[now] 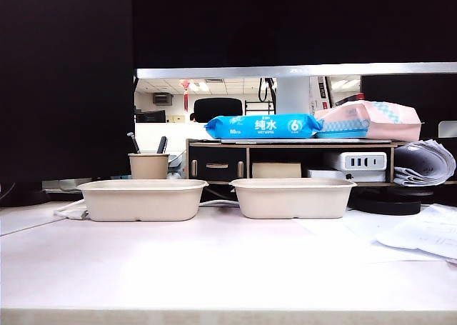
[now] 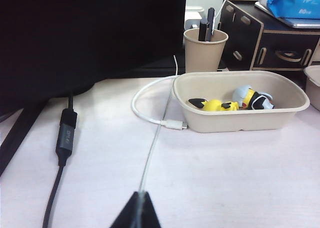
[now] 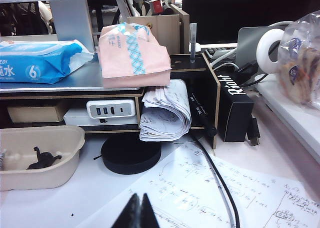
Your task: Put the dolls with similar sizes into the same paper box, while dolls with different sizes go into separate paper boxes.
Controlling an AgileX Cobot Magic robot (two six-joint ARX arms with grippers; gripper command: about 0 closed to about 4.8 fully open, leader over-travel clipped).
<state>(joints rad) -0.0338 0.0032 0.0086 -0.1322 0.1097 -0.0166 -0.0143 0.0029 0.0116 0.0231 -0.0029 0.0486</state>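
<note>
Two beige paper boxes stand side by side on the white table, the left one (image 1: 143, 200) and the right one (image 1: 293, 198); their insides are hidden in the exterior view. In the left wrist view the left box (image 2: 240, 122) holds a yellow-and-black figure (image 2: 215, 105) and a yellow duck with grey-white hair (image 2: 252, 97). In the right wrist view the right box (image 3: 45, 177) holds a tiny black spindly creature (image 3: 44, 159). My left gripper (image 2: 139, 198) is shut and empty, well short of its box. My right gripper (image 3: 138, 200) is shut and empty over written paper. Neither gripper shows in the exterior view.
A beige cup (image 1: 148, 166) with pens stands behind the left box. A white cable (image 2: 150, 119) and a black cable (image 2: 64, 138) lie beside that box. A wooden shelf (image 1: 285, 157) carries a blue wipes pack (image 1: 263, 126) and a pink pack (image 3: 132, 55). Loose papers (image 3: 220, 193) and a black disc (image 3: 131, 155) lie on the right.
</note>
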